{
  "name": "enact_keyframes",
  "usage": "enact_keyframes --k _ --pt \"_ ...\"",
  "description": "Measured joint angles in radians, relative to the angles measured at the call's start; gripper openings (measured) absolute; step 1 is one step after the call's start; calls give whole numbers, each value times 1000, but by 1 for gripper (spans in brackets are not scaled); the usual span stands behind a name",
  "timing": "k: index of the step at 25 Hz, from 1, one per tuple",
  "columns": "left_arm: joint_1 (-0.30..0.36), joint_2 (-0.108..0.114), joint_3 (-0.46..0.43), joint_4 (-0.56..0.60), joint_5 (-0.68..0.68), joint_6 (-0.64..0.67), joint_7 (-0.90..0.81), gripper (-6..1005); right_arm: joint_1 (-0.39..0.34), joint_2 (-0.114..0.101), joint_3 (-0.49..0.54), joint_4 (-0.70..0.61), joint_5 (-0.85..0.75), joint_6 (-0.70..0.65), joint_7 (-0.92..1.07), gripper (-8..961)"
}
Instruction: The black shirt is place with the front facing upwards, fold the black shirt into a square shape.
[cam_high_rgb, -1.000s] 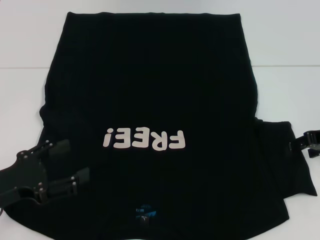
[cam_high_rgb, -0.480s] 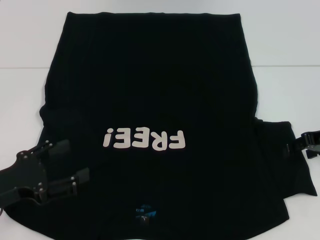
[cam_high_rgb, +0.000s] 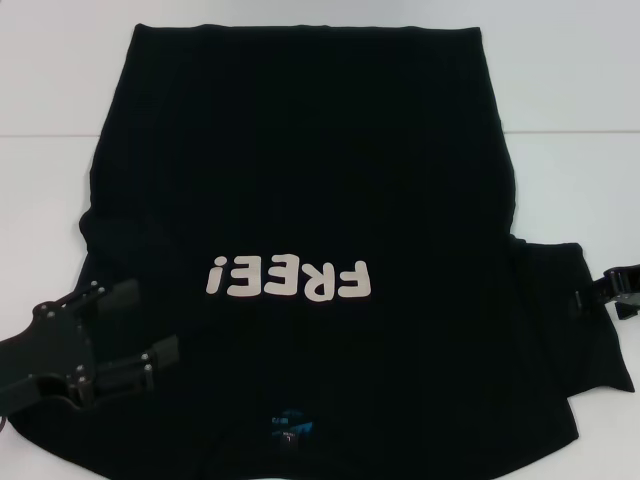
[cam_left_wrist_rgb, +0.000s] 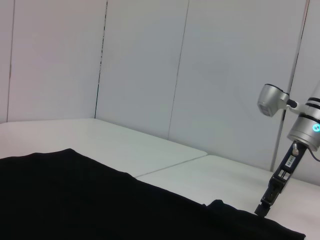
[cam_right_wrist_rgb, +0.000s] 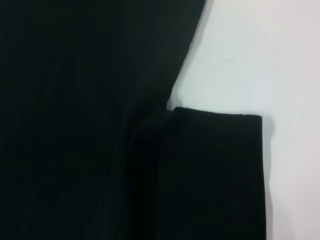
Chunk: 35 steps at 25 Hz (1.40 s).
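The shirt (cam_high_rgb: 300, 200) lies flat, print up, on the desk (cam_high_rgb: 50, 80). The left gripper (cam_high_rgb: 150, 322) hovers over its near left side, fingers spread, empty. The right gripper (cam_high_rgb: 600, 295) sits at the right sleeve's edge; grip unclear. Uneven pulls could wrinkle the fold.

The left end effector (cam_high_rgb: 150, 322) is matte black, with two flat blocky fingers on linkage bars dotted with small silver screws. The right end effector (cam_left_wrist_rgb: 264, 209) is slim and black below a silver wrist with a glowing cyan ring.
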Motion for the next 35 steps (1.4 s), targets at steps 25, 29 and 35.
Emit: enact_keyframes --k 25,29,35 --pt "0 2 0 0 0 0 0 934 15 6 -8 18 2 2 0 765" --pt "0 3 0 0 0 -1 0 933 15 6 0 21 9 1 0 765" --pt "0 3 0 0 0 -3 0 933 14 -3 9 29 53 -6 -7 765"
